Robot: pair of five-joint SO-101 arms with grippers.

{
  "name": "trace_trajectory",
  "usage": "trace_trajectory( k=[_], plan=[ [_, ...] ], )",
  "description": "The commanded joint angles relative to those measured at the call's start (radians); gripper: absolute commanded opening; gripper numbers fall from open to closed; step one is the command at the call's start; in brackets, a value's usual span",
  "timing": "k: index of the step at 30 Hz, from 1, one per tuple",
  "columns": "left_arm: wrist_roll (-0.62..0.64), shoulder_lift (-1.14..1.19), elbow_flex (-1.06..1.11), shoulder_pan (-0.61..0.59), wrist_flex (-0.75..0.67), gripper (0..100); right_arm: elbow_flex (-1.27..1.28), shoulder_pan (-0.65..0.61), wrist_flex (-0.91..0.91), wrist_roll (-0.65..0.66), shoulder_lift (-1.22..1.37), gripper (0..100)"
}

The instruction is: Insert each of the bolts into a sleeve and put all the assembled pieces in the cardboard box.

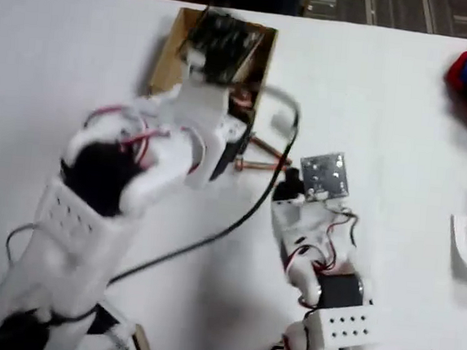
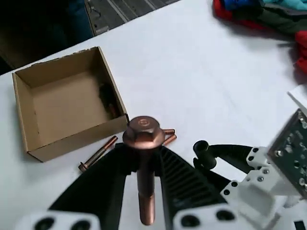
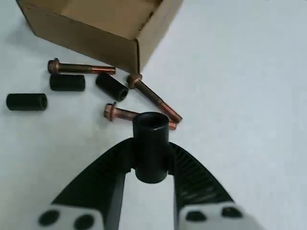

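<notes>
Left gripper (image 2: 144,165) clenched on a bolt (image 2: 142,130), right gripper (image 3: 151,155) clenched on a sleeve (image 3: 151,129), both close to the cardboard box (image 2: 76,139).

The box is plain brown corrugated card, square, low-walled and open-topped. It sits on the white table (image 2: 201,72) just beyond both grippers' fingertips, with a dark piece (image 2: 108,100) against one inner wall. The held bolt is copper-coloured metal with a flanged hex head and a smooth round shank, its head pointing away from the left wrist, pinched between ribbed black fingers (image 2: 182,182). The held sleeve is a matte black tube, its open bore facing away from the right wrist. Between the right gripper and the box lie three loose bolts (image 3: 79,68) with threaded tips and three loose sleeves (image 3: 67,82), all on their sides.
</notes>
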Motion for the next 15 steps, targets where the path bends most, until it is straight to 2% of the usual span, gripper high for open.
trace_trajectory(
  k=[1, 5, 7, 10, 15],
  plan=[
    [0.009, -0.181, 0.357, 0.000, -0.351, 2, -0.003, -0.065, -0.059, -0.025, -0.028, 2.3],
    [0.017, -0.196, 0.588, -0.006, -0.706, 2, 0.037, -0.099, -0.174, -0.029, -0.028, 2.3],
    [0.017, -0.196, 0.650, -0.006, -0.827, 2, 0.071, -0.122, -0.232, -0.029, -0.036, 2.3],
    [0.018, -0.196, 0.682, 0.000, -0.904, 2, 0.083, -0.160, -0.259, -0.029, -0.036, 2.3],
    [0.044, -0.196, 0.676, -0.006, -0.911, 2, 0.077, -0.200, -0.262, -0.029, -0.038, 2.3]
  ],
)
